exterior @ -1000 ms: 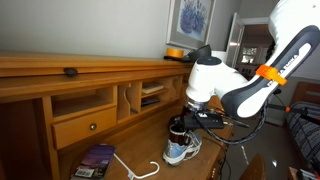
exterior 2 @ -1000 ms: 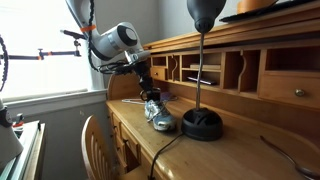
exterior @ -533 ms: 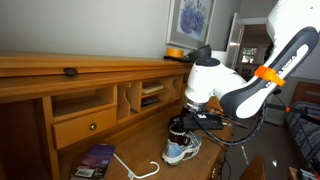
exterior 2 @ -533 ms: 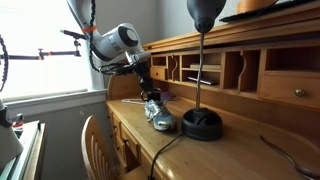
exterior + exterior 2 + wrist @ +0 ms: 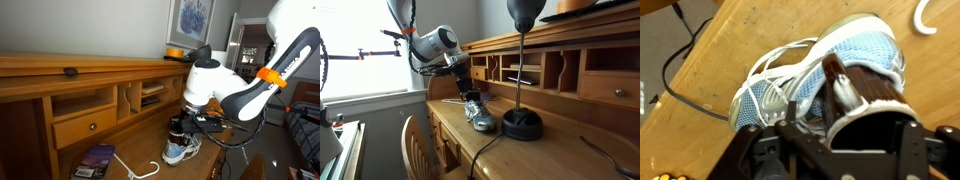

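Note:
A light blue and white sneaker [image 5: 790,85] with white laces lies on the wooden desk [image 5: 740,25]. A dark brown cylinder with a white rim [image 5: 865,90] rests in the shoe's opening. My gripper [image 5: 858,125] hangs tilted over it, and its fingers stand wide apart on either side of the cylinder, open. In both exterior views the gripper [image 5: 180,128] [image 5: 470,92] sits low, just above the sneaker [image 5: 183,151] [image 5: 478,116].
A black desk lamp [image 5: 523,122] stands close beside the shoe. A purple packet [image 5: 97,158] and a white clothes hanger [image 5: 135,168] lie on the desk. Cubbyholes and a drawer [image 5: 85,125] line the back. A wooden chair [image 5: 415,145] stands at the desk's edge. A black cord [image 5: 685,90] crosses the floor.
The fingers have spread apart above the shoe. The arm and the sneaker have stayed in place.

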Controlling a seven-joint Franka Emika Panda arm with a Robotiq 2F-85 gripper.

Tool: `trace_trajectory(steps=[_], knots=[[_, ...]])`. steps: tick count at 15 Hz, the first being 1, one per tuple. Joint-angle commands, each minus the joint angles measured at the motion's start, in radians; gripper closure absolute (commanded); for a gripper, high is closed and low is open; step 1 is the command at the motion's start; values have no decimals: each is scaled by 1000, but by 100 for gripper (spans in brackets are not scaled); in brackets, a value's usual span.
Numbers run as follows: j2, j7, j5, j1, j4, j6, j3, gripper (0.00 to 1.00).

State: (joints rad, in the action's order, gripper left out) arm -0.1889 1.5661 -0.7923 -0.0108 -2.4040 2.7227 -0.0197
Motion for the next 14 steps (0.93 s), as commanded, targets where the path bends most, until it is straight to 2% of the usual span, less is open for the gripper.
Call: trace_trajectory(steps=[1, 10, 14], knots=[[46, 67, -59, 27, -8, -47, 5, 0], [130, 22, -48, 63, -2, -83, -44, 0], [98, -96, -42, 93, 59, -58, -92, 0]])
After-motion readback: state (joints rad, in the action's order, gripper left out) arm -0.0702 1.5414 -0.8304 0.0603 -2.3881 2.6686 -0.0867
